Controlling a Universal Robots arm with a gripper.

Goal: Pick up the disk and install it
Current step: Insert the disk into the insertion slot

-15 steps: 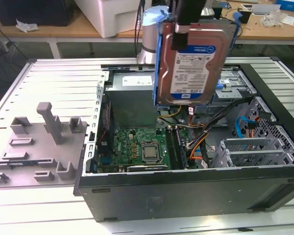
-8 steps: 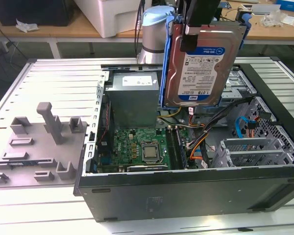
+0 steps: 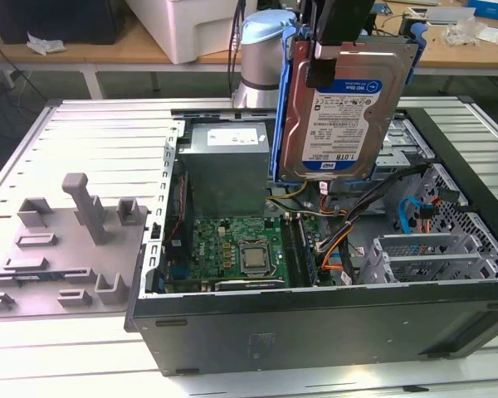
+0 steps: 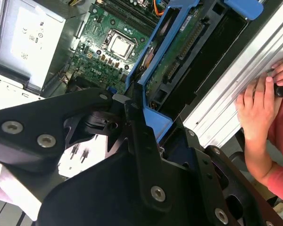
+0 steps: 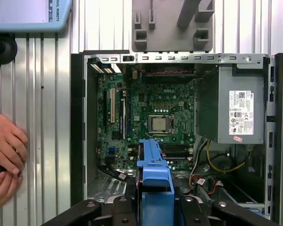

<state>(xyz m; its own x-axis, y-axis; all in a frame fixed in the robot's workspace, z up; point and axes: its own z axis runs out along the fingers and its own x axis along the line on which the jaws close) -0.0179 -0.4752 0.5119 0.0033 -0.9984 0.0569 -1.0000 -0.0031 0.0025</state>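
The pincer (image 3: 325,51) is clamped on the top edge of the disk (image 3: 342,108). The disk hangs upright with its label facing the exterior view, over the open computer case (image 3: 315,332) toward the case's far edge and just beside the grey power-supply box (image 3: 228,162). In the first wrist view the disk's blue carrier frame (image 5: 154,179) shows edge-on above the motherboard (image 5: 151,108), while the case lies on the slatted metal surface (image 3: 83,124), with a grey fixture block (image 3: 66,240) along one side and a person's hands (image 5: 4,155) resting on the surface at another.
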